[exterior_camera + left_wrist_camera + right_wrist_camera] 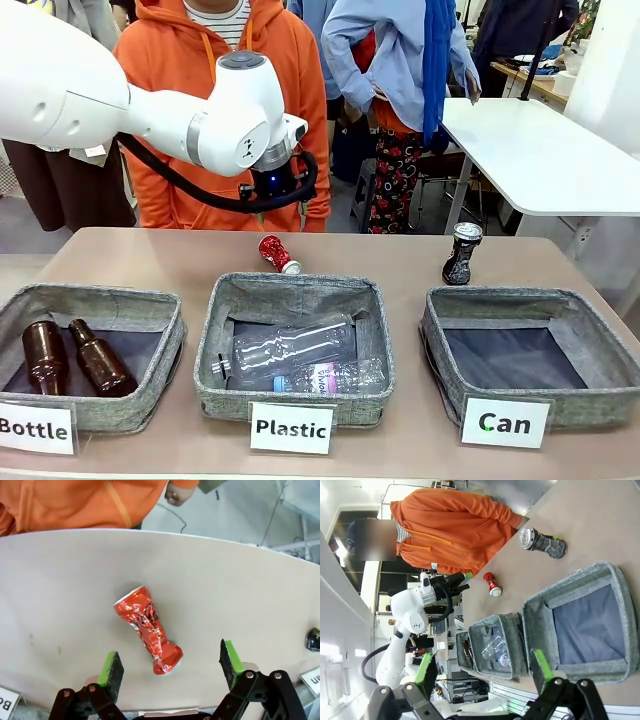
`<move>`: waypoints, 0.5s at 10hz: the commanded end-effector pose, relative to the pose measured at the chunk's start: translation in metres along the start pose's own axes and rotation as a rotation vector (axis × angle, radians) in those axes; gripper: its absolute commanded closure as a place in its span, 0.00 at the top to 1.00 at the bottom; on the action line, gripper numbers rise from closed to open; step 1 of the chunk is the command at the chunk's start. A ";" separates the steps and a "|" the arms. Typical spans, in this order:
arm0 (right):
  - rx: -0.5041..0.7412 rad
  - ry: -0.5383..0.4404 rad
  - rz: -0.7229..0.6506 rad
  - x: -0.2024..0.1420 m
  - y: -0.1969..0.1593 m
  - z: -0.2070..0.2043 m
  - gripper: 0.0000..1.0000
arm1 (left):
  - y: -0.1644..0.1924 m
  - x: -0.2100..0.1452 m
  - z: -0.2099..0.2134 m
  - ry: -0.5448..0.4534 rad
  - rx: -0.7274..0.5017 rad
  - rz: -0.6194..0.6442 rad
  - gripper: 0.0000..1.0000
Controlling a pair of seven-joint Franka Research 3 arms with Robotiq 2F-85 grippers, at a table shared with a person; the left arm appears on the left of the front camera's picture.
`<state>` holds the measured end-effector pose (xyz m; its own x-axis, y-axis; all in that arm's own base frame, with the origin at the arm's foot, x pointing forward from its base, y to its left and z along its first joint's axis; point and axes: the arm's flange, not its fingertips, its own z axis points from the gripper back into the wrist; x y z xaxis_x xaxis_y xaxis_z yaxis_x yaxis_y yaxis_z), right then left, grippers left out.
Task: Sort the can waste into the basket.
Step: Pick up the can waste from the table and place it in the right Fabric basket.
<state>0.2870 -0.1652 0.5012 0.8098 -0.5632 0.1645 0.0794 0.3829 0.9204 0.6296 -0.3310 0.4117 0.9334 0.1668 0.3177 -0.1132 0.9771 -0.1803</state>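
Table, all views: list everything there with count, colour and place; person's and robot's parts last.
red can: one, shiny red, crushed, lying behind Plastic basket
dark can: one, black-blue, silver top, upright behind Can basket
baskets: three, grey, front row; Bottle basket left, Plastic basket middle, Can basket right
brown bottles: two, in Bottle basket
clear bottles: two, in Plastic basket
person: one, orange hoodie, far side
left gripper: one, black with green pads, open above red can
right gripper: one, same colours, open, facing Can basket
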 end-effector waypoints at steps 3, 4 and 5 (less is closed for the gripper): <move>0.032 -0.013 0.026 0.000 0.000 -0.002 1.00 | -0.001 0.038 -0.035 0.043 0.066 0.116 1.00; 0.032 -0.013 0.026 0.000 0.000 -0.002 1.00 | 0.000 0.041 -0.050 0.070 0.096 0.123 1.00; 0.032 -0.013 0.026 0.000 0.000 -0.002 1.00 | 0.000 0.042 -0.062 0.095 0.098 0.132 1.00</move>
<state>0.2871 -0.1652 0.5011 0.8099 -0.5631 0.1644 0.0794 0.3829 0.9204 0.6764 -0.3234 0.3672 0.9375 0.2541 0.2376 -0.2310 0.9654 -0.1207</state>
